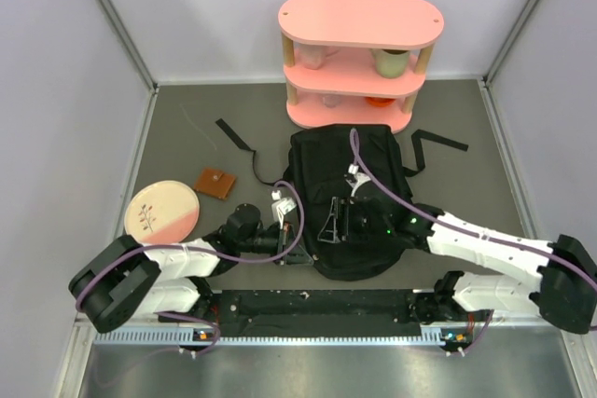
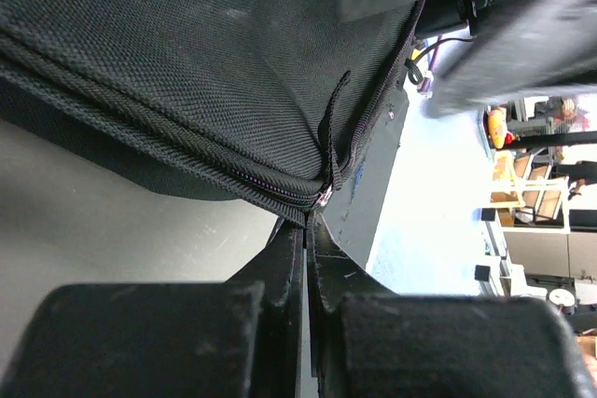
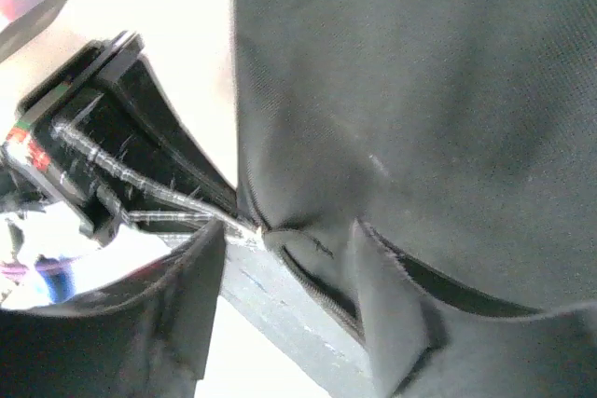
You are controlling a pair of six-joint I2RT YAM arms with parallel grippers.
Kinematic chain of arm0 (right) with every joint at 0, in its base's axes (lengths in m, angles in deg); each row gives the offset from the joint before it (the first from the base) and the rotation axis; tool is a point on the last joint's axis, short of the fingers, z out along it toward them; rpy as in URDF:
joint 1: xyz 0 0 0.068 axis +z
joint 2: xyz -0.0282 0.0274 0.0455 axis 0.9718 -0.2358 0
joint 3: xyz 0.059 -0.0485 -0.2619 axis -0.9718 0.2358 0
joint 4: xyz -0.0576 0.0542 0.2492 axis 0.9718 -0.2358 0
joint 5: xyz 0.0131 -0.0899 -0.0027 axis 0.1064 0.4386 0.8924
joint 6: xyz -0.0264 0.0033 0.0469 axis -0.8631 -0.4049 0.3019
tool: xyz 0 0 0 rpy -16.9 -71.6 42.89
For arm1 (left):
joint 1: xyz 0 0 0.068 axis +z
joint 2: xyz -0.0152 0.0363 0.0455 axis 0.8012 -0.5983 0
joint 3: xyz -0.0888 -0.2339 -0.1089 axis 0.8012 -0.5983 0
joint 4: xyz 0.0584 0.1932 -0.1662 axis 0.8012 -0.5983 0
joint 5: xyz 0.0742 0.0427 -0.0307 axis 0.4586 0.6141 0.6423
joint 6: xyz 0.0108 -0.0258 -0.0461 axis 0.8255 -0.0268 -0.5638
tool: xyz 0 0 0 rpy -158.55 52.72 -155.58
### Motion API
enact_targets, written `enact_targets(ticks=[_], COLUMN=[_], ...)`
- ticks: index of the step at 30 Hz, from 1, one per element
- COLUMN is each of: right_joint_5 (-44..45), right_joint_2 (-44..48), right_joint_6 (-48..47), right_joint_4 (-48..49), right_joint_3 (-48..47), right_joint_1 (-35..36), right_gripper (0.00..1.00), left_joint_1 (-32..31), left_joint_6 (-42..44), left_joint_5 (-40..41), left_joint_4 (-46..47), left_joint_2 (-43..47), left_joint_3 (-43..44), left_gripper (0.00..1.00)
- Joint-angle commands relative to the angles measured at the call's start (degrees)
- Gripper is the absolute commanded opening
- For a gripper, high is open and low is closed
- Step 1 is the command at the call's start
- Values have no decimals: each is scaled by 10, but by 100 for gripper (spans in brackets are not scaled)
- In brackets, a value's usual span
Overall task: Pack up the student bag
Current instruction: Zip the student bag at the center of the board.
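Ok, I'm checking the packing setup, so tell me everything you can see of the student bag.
The student bag is black woven fabric, lying flat on the grey table before the pink shelf, straps trailing both sides. The left gripper, shut, meets its zipper; the right gripper, open, is over its near part.

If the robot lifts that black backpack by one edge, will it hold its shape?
Probably not: the bag lies slumped and rounded, so it likely sags and folds. Its loose straps would probably dangle and drag. The coarse weave looks grippy, not slippery.
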State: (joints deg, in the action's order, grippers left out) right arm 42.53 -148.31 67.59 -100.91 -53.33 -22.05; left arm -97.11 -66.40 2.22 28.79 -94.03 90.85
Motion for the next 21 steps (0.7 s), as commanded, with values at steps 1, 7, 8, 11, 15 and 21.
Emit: enact_targets(ticks=[1,7,8,11,15,21], right_joint_5=[-30,-61,-73,-85,-79,-54], right_joint_2=[76,115,113,97,64,12], right_joint_6=[-104,-152,-170,-203,-233,-238], right_joint_4=[-72,-79,-75,-57,-28,12], right_joint_3=[-17,35,39,48,45,32], right_joint_1=[16,16,17,20,36,77], right_gripper=[69,71,70,67,65,57], left_joint_1=[-6,-6,-5,-5,-5,-4], left_joint_6=[10,2,3,10,23,18], left_joint_5=[-19,-26,-32,-39,-47,-51], left_joint_4=[4,9,5,-7,-31,-25], left_joint_2=[8,9,12,19,21,16], left_joint_3=[16,34,37,47,62,65], left_gripper=[0,0,0,0,0,0])
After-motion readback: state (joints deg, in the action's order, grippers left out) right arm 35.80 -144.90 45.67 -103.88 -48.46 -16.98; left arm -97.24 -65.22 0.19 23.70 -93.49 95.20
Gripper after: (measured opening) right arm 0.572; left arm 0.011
